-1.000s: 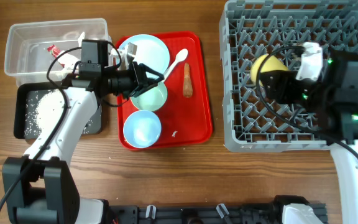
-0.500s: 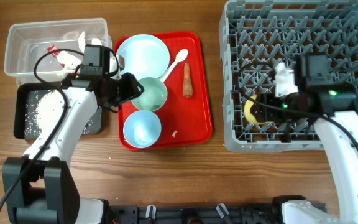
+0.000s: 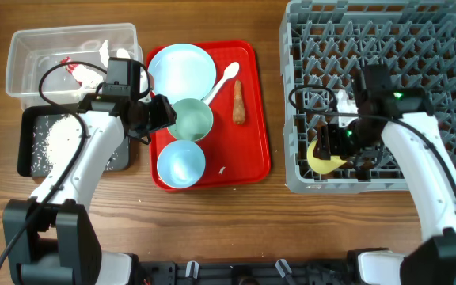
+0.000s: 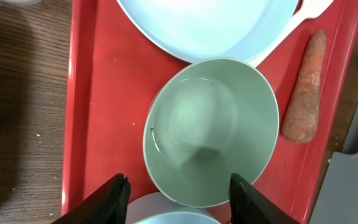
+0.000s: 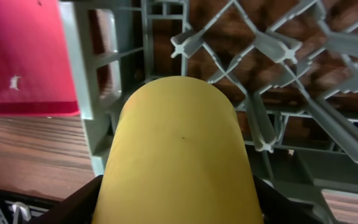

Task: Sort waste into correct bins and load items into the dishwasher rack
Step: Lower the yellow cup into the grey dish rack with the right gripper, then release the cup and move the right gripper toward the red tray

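A pale green bowl [image 3: 192,120] sits upright on the red tray [image 3: 256,111], between the pale blue plate [image 3: 182,67] and a blue bowl [image 3: 181,163]. My left gripper [image 3: 167,115] hovers at the green bowl's left edge, open. In the left wrist view its fingers flank the near rim of the bowl [image 4: 210,130] with nothing held. A white spoon [image 3: 226,77] and a carrot stick [image 3: 239,103] lie to the right of the plate. My right gripper [image 3: 332,146] is shut on the yellow cup [image 3: 323,154], low in the front-left corner of the grey rack [image 3: 386,32].
The clear tub [image 3: 22,55] at the far left holds a red-and-white wrapper [image 3: 70,65] and crumpled paper [image 3: 93,75]. In front of it the black tray [image 3: 34,119] carries white rice [image 3: 54,138]. A white crumb lies on the red tray's front.
My left gripper let go of the green bowl and drew back to the left. My right arm carried the yellow cup down and left to the rack's front-left corner.
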{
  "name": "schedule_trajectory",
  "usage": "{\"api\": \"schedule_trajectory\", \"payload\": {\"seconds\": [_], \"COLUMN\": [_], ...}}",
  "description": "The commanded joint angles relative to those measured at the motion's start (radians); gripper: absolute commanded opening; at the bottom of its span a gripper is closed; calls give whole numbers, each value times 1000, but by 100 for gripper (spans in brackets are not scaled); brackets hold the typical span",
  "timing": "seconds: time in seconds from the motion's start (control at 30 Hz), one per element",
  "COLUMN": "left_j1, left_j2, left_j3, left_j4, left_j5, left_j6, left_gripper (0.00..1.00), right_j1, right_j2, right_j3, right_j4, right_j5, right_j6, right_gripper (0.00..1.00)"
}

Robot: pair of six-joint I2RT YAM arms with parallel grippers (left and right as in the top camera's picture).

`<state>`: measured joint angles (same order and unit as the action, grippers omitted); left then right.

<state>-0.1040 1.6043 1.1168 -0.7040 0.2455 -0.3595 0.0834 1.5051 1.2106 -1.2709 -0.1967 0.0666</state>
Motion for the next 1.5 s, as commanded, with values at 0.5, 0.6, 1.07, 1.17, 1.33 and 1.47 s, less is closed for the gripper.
{"api": "schedule_trajectory", "payload": {"seconds": [0.5, 0.6, 1.07, 1.17, 1.33, 1.47], "left_j1": [-1, -1, -1, 12, 88, 147], "left_j2": [-18, -18, -18, -19, -45, -88], "left_j3": [11, 11, 11, 12, 59, 73], "left_j4": [-1, -1, 0, 0, -68, -90], "left_j5": [-19, -19, -25, -38, -34, -34], "left_j6": [16, 16, 16, 12, 4, 5], "left_gripper": [54, 54, 54, 55, 57, 62], "right_j1": [22, 22, 116, 222, 388, 443], "right_j2": [70, 69, 74, 99, 226, 351], "right_j3": [42, 87, 301, 296, 296, 296], "right_j4": [61, 41, 266, 409, 578, 636], "right_j5": [6, 6, -203, -155, -22, -8], "right_j6": [68, 66, 154, 235, 349, 408], "right_gripper": [83, 83, 73, 70, 69, 67]}}
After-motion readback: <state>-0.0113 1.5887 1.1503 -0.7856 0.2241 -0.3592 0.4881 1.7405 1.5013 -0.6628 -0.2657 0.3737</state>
